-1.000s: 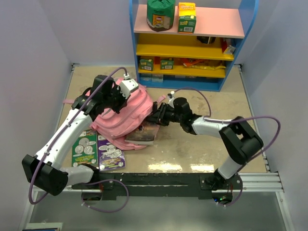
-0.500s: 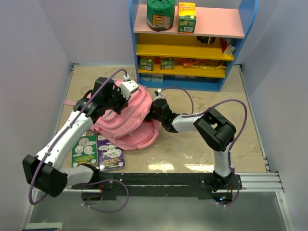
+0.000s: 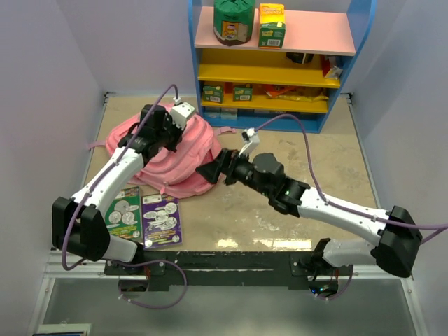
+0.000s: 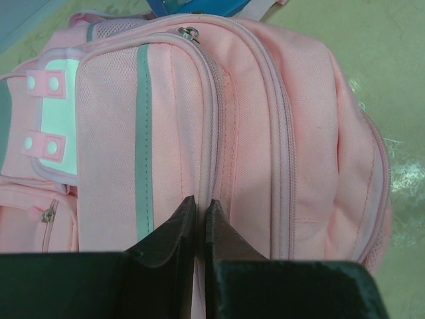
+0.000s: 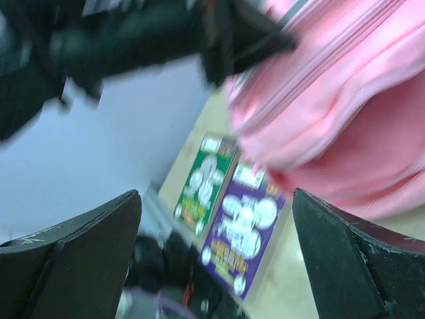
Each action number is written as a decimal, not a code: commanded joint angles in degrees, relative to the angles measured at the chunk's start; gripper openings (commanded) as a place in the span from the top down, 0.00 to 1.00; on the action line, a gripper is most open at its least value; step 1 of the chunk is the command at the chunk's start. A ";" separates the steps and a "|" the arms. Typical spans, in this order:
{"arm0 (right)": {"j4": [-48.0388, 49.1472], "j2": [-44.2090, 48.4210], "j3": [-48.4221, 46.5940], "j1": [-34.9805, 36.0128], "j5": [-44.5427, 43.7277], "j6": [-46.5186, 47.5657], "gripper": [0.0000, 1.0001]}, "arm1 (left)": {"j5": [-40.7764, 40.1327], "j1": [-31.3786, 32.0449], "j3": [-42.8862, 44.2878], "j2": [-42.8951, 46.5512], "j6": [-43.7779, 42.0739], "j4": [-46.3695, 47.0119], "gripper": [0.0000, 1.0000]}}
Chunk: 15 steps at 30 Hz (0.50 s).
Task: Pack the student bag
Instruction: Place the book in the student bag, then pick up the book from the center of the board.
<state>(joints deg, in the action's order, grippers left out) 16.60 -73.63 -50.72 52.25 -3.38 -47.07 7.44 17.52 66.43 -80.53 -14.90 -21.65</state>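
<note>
The student bag (image 3: 175,157) is a pink backpack lying at the left back of the table, its green stripe and front pockets filling the left wrist view (image 4: 265,119). My left gripper (image 3: 162,129) sits on top of it, jaws (image 4: 199,203) shut on a fold of fabric beside a zip seam. My right gripper (image 3: 208,171) stands wide open just off the bag's right edge, with nothing between its fingers (image 5: 86,259). In the blurred right wrist view the bag (image 5: 332,100) fills the upper right.
Two booklets lie flat near the front left, one green (image 3: 124,213) (image 5: 202,183) and one purple (image 3: 162,220) (image 5: 246,226). A blue shelf unit (image 3: 276,63) with boxes and a green pack stands at the back. Walls close both sides.
My right gripper carried a book into the bag's opening, then opened and lifted clear; the book no longer shows. My left gripper shifted back with the bag, which has settled flatter.
</note>
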 commanded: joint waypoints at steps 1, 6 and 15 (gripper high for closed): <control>-10.70 -0.46 3.44 8.89 0.12 5.14 0.02 | -3.14 -0.73 5.02 0.55 2.68 10.31 1.00; -12.47 -12.56 -2.61 15.06 -0.66 5.15 0.04 | -2.96 -0.73 4.93 1.25 2.94 10.66 1.00; -15.02 -31.30 -16.24 18.68 -9.00 5.32 0.02 | -2.52 -1.08 4.50 2.75 2.24 9.35 1.00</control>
<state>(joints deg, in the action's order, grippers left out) 0.95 -102.61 -61.19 70.30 -6.96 -42.41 5.91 17.50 67.40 -80.84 -12.75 -20.51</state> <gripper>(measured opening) 0.985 0.109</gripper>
